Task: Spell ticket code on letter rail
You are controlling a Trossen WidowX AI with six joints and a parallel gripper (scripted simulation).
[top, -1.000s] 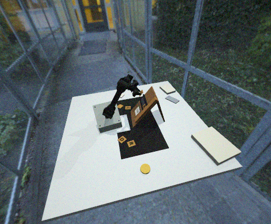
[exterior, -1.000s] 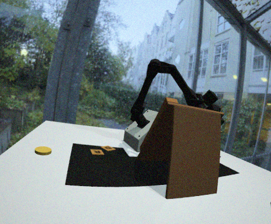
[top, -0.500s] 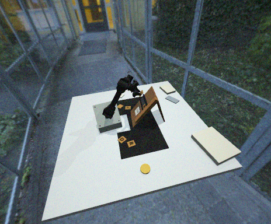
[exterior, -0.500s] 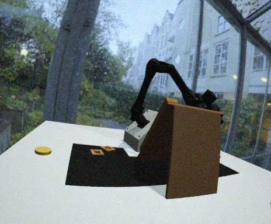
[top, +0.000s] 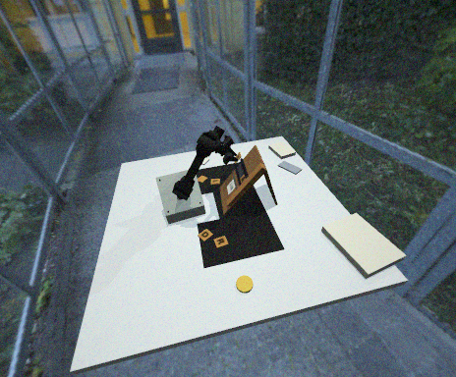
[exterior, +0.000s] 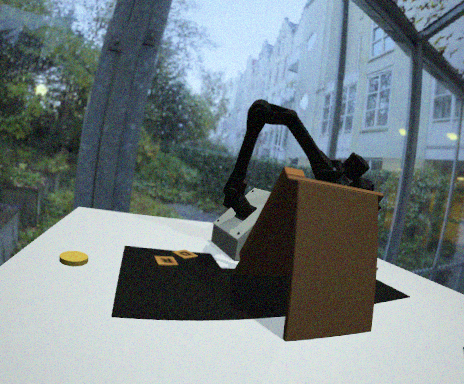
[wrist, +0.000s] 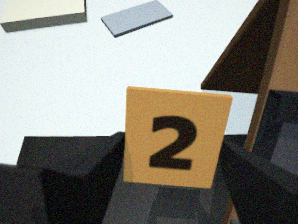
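My gripper (wrist: 172, 143) (top: 233, 157) is shut on an orange letter tile marked "2" (wrist: 176, 136) and holds it upright in the air beside the far upper end of the slanted brown board (top: 246, 181) (exterior: 331, 255) (wrist: 282, 60). The board's dark rail (top: 241, 169) and white ticket (top: 231, 187) face the arm. Two loose orange tiles (top: 205, 235) (top: 220, 241) (exterior: 166, 260) lie on the black mat (top: 244, 241) (exterior: 176, 295) in front of the board. Two more tiles (top: 202, 179) (top: 215, 181) lie near the arm's base.
A grey base block (top: 183, 201) (exterior: 236, 227) carries the arm. A yellow disc (top: 244, 283) (exterior: 73, 257) lies near the front edge. A cream slab (top: 362, 242) lies at the right edge. A small cream block (top: 282, 148) (wrist: 42, 12) and a grey plate (top: 289, 167) (wrist: 136, 17) lie at the back.
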